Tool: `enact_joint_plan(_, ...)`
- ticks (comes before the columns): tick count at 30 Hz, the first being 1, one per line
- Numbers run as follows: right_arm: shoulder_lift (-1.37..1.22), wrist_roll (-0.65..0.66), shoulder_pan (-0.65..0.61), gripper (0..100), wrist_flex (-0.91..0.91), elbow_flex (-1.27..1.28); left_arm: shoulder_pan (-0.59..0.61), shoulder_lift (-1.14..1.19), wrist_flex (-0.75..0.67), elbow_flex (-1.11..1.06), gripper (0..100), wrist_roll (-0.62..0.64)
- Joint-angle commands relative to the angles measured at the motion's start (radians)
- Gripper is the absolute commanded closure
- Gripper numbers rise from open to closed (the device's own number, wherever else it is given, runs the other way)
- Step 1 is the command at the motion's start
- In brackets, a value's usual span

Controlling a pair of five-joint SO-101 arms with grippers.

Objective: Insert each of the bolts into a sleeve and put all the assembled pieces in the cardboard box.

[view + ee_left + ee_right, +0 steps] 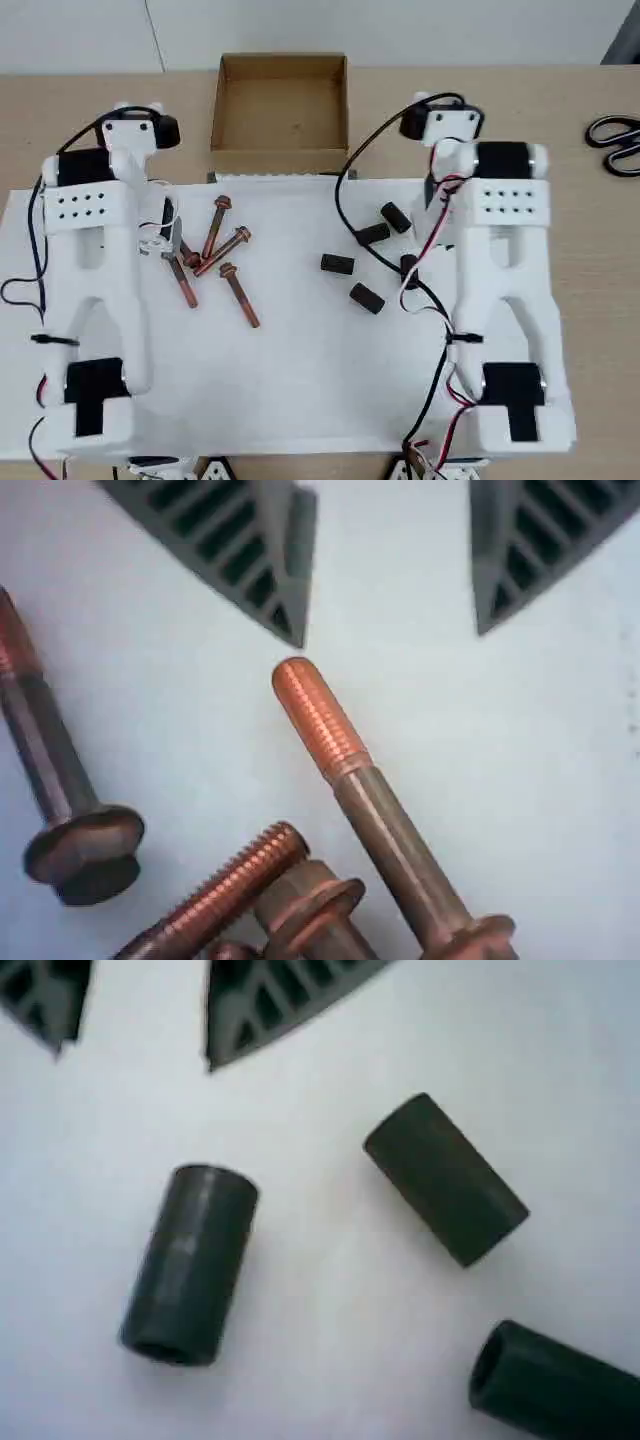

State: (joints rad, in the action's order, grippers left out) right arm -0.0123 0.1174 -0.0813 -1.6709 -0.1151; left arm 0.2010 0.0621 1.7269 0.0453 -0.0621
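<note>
The copper bolts [222,250] lie loose in a small cluster on the white sheet [300,380], at about 9 o'clock from its middle in the high view. The black sleeves [337,264] are scattered at about 3 o'clock, well apart from the bolts. No bolt sits in a sleeve. The cardboard box [280,160] stands at 12 o'clock, touching the sheet's far edge.

The left arm's fingers [250,550] are spread wide and hold nothing. The threaded tip of one bolt [370,790] points at the left-hand finger's tip without touching either finger.

The right arm's fingers [260,1005] are parted and grip nothing, hovering near three sleeves [190,1265] lying on their sides.

Scissors [615,145] rest on the bench [600,300] at 2 o'clock.
</note>
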Motion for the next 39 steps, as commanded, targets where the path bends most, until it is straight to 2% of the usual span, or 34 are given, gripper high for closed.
enact_joint_plan(1, -0.024, -0.038, -0.047, 90.5, -0.007, -0.037, 0.000, 0.029, -0.011, 0.039, 88, -0.009)
enact_joint_plan(6, -0.070, -0.051, -0.101, 90.4, 0.001, -0.037, 0.006, 0.094, -0.023, 0.039, 88, -0.012)
enact_joint_plan(17, -0.236, -0.041, -0.096, 90.4, 0.030, -0.037, 0.005, 0.135, -0.044, 0.039, 88, -0.031)
enact_joint_plan(39, -0.363, -0.034, -0.081, 90.4, 0.071, -0.043, 0.006, 0.135, -0.041, 0.039, 89, -0.060)
